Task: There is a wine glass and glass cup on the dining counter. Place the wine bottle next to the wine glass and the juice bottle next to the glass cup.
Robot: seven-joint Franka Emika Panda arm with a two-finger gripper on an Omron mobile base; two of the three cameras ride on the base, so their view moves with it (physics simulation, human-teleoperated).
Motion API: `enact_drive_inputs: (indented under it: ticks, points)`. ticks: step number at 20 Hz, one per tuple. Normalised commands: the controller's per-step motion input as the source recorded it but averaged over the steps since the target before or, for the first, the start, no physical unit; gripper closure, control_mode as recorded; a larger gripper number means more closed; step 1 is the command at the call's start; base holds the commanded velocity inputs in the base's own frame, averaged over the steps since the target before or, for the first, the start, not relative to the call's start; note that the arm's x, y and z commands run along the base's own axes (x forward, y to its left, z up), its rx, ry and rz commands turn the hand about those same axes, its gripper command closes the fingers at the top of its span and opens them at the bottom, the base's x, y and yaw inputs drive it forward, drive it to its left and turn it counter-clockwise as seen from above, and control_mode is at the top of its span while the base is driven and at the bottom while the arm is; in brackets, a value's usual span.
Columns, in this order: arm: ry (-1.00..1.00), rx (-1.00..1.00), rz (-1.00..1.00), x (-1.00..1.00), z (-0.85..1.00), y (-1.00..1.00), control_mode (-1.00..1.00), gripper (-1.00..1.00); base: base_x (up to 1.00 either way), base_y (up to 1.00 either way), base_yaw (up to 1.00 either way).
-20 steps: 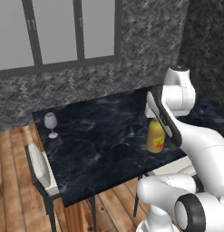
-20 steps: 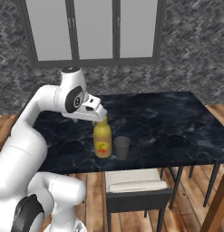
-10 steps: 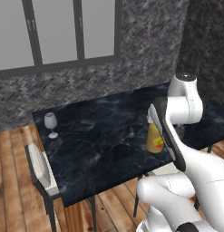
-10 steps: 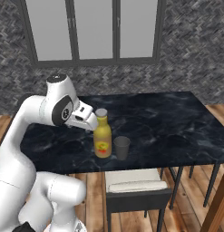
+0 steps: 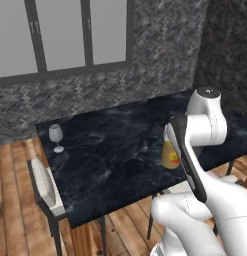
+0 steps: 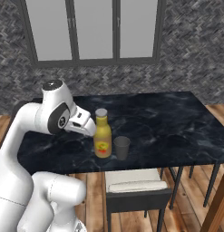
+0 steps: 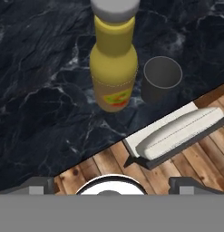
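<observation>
Juice bottle (image 6: 103, 134): upright on the dining counter (image 6: 177, 122), near its front edge, just beside the glass cup (image 6: 121, 147).
Gripper (image 6: 88, 128): jaws wide apart, empty, just left of the bottle, clear of it.
Wine glass (image 5: 56, 136): far corner.

The dining counter (image 5: 110, 150) spans the middle of the left base view, its black marbled top under grey-paned windows (image 5: 60, 35). The wine glass (image 5: 56, 137) stands upright near its far left corner. The juice bottle (image 5: 170, 152) stands well apart, close to the near right edge, partly hidden behind the arm. A pale-cushioned chair (image 5: 45, 187) sits at the left end. The gripper itself seems hidden behind the arm.
</observation>
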Motion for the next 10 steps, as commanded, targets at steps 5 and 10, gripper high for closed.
enact_drive_inputs:
  ticks: [5, 10]
  points:
    - [0.0, 0.0, 0.0, 0.0, 0.0, 0.0, -1.0, -1.0, 0.0, 0.0, 0.0]
    - [0.0, 0.0, 0.0, 0.0, 0.0, 0.0, -1.0, -1.0, 0.0, 0.0, 0.0]
